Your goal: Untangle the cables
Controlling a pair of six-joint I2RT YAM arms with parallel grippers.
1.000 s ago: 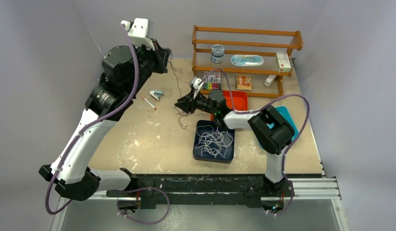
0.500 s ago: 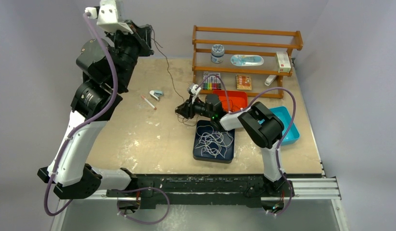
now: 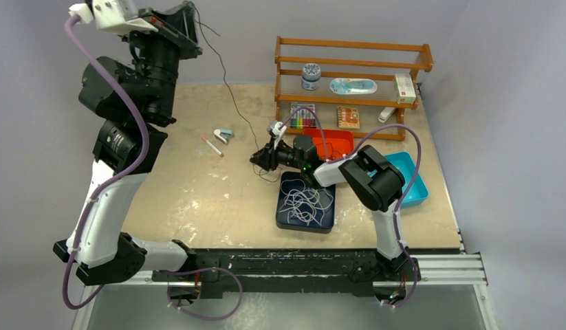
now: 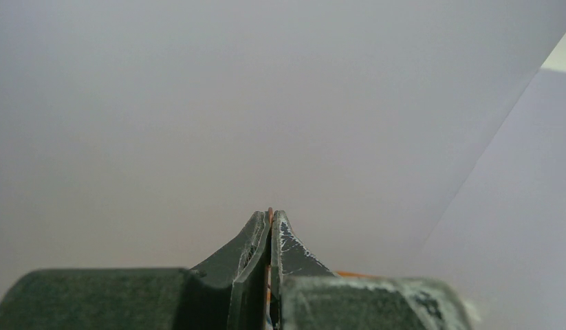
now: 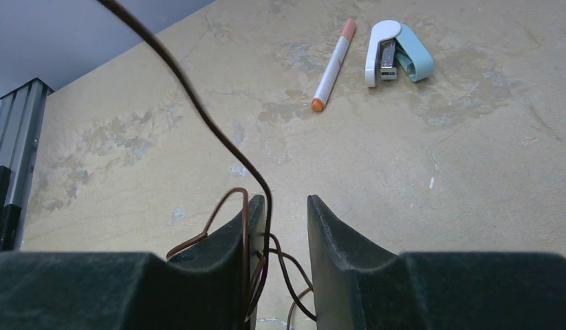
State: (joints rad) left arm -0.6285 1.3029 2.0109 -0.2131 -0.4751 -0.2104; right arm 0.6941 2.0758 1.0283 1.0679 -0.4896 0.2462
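Nearest the camera you've got the two arm bases bolted along the table's [image 3: 197,199] front edge. The right arm [image 3: 376,182] is folded tight: up from its base, elbow bent, then the forearm reaches low and left across the table. Right next to that elbow sits one navy tray [image 3: 283,220] with the white cables [image 3: 306,199] piled in it. It's a curly tangle, so honestly I can't count the strands.

Just past the tray's far left corner is the right gripper [image 3: 256,159], pointing left, close to the tabletop. In the wrist view its jaws stand a narrow gap apart, not clamped. The one dark brown cable [image 3: 228,82] drops into that gap along the inner face of one finger, with a few loose brown loops lying under the fingers.

A bit further out on the table: one orange-tipped pen [image 3: 212,146] and one small stapler [image 3: 224,135], near each other but apart. On the right side, one red tray [image 3: 342,137] and one teal bin [image 3: 412,165].

At the back stands one wooden rack [image 3: 355,46]; I count six small items on it.

The left arm [image 3: 115,179] is stretched way up, reaching back toward the far wall. The left gripper [image 3: 189,19] is at the very top, pinched fully closed on the brown cable's upper end, a thin orange-brown sliver between the fingertips. From there the cable runs down in one long line to the right gripper.
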